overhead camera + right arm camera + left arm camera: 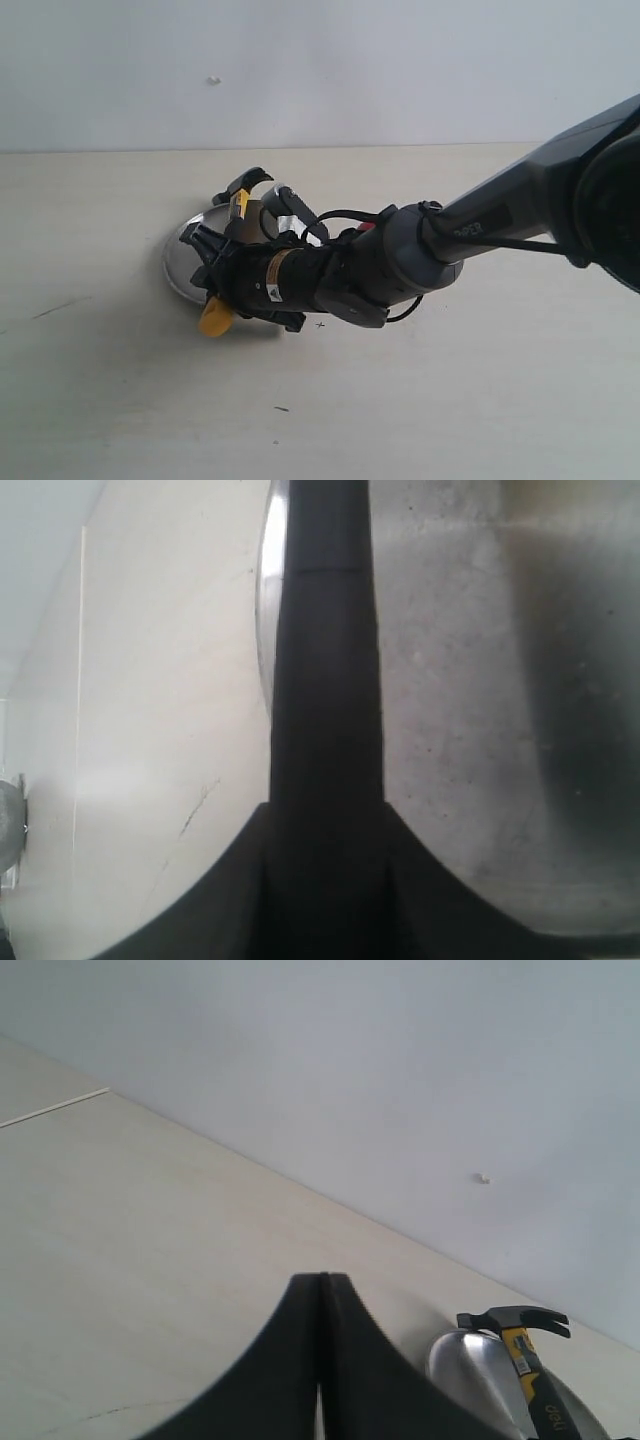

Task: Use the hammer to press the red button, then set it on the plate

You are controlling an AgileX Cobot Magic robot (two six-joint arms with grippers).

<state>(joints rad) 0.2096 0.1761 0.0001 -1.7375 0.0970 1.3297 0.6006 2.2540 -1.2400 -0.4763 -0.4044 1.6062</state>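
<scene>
Over the plate (178, 262) (462, 1358) (470, 730), left of the middle of the surface (480, 400) (150, 1260), the hammer (240, 205) (513, 1319) (325, 660) is held by its black and yellow handle. The right fingers (207, 262) (215, 900) are clamped on the handle partway along. The steel head is pointed toward the far wall (320, 70) (400, 1080) and the yellow looped end juts out past the plate's near rim. Whether the hammer touches the plate cannot be told.

Only the plate's left rim is seen bare in the exterior view; the rest is covered by the fingers and the right arm (480, 225), which stretches in from the right edge. A sliver of the red button (366, 227) shows just behind that arm, to the right of the plate.

Open surface lies to the left of the plate and all along the near side, marked only by a faint dark scratch (60, 308) and a few specks. Behind the plate a narrower strip runs to the line where the surface meets the wall.

The left fingers (290, 1360) are pressed together with nothing between them, set off to one side with the plate and hammer head in sight beyond them.

Counted: one hammer, one plate, one button partly hidden, two sets of fingers.
</scene>
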